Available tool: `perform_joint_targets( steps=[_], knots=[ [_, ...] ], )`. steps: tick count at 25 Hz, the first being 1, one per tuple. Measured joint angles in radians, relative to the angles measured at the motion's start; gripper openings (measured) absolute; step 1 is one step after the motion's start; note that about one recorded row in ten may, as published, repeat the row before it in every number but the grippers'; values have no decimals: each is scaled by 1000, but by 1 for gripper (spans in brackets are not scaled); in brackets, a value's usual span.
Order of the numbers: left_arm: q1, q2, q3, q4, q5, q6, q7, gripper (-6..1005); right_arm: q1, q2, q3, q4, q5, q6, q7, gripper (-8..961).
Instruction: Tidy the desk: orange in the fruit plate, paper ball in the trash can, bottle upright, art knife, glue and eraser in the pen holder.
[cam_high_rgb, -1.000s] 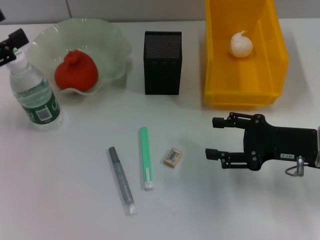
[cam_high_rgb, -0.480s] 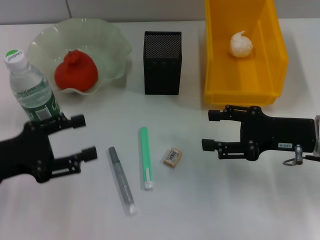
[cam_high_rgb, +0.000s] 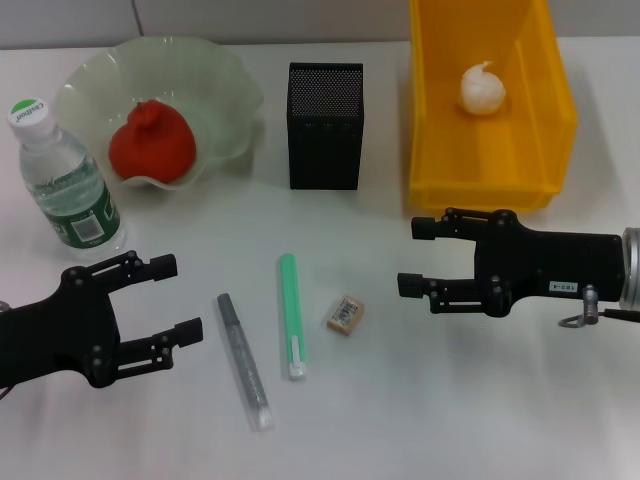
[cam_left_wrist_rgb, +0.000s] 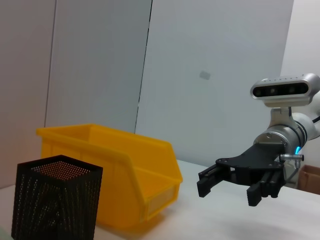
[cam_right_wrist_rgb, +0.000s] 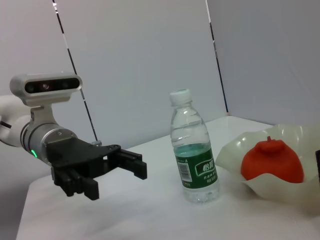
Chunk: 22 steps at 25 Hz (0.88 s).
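Since half a second ago, our left end effector (cam_high_rgb: 165, 297) has slid lower and slightly toward the middle, away from the clear plastic bottle with the green label (cam_high_rgb: 68, 184), which stands upright; our right end effector (cam_high_rgb: 417, 257) has crept a little toward the middle. Both hover with fingers spread, grasping nothing.

The red-orange fruit (cam_high_rgb: 151, 141) already lies in the pale green scalloped fruit plate (cam_high_rgb: 225, 80), and the crumpled white paper ball (cam_high_rgb: 482, 88) in the bright yellow plastic trash can (cam_high_rgb: 490, 185). The small tan eraser (cam_high_rgb: 344, 314), a green stick (cam_high_rgb: 291, 315) and a grey pen-shaped tool (cam_high_rgb: 243, 360) lie flat near each other, in front of the black mesh pen holder (cam_high_rgb: 325, 125).

We judge the risks so: the 2 thin tools lie low and may roll or slip from a pinch; both arms converging on the same patch could collide; a careless drop could tip the pen holder.

The white desk (cam_high_rgb: 460, 400) is smooth; grey panelled walls stand behind.
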<state>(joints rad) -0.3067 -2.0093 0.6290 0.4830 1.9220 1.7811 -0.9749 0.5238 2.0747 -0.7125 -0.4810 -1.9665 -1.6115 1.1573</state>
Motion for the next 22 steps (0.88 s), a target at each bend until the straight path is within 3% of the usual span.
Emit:
perform_joint_targets(
  steps=[9, 13, 19, 22],
  knots=[
    [-3, -4, 1, -1, 1, -1, 13, 800, 9, 1, -2, -6, 1, 0, 6, 785],
    [-2, -7, 2, -1, 2, -4, 28, 799, 53, -3, -30, -47, -10, -17, 70, 785],
    [-4, -9, 10, -3, 3, -6, 28, 799, 133, -10, -258, -296, -21, -58, 277, 784],
    [-3, -12, 12, -3, 14, -2, 22, 799, 224, -11, -367, -425, -98, -75, 362, 784]
  ],
)
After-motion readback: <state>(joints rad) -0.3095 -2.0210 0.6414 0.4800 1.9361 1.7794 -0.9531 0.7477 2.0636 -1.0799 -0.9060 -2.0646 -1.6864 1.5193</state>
